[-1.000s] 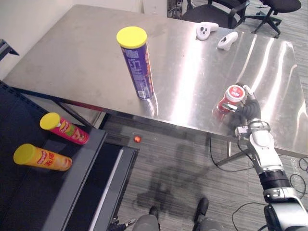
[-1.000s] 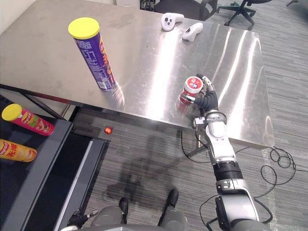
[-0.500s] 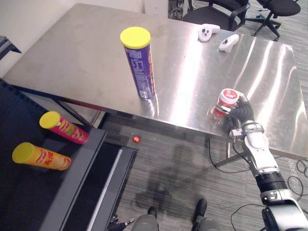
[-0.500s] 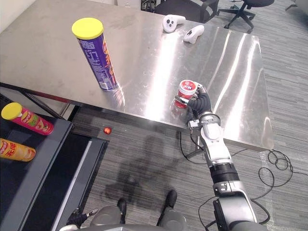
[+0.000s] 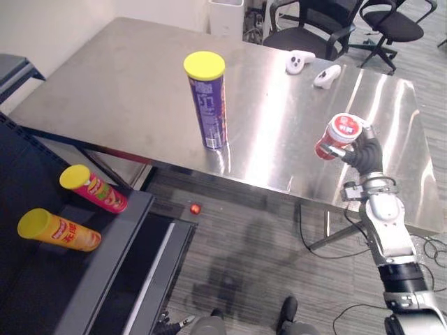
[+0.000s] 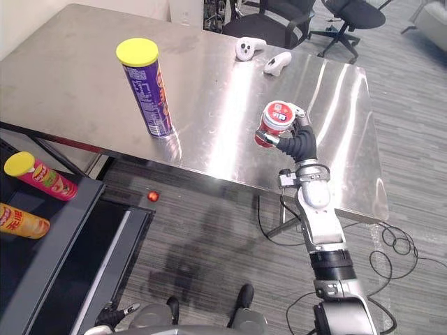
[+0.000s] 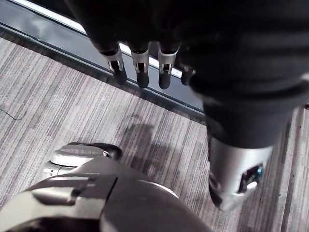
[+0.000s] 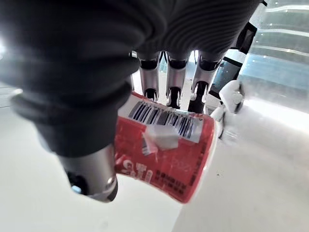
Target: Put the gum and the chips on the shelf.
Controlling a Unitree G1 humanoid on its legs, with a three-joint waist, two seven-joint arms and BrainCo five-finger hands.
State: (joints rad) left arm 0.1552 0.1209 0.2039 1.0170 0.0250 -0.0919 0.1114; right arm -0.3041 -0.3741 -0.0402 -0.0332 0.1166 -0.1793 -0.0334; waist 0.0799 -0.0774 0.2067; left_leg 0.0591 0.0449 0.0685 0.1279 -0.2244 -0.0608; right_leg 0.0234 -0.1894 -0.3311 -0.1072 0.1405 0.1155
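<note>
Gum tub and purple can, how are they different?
The gum tub is short and red with a white lid; the purple can is tall with a yellow lid. The gum tub is held tilted in the right hand; the purple can stands upright on the table, untouched. Both are round with lids.

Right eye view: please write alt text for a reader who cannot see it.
The right hand grips a red gum tub, held above the steel table. A purple chips can with a yellow lid stands upright on it; a pink can and an orange can stand on the dark shelf at lower left.
</note>
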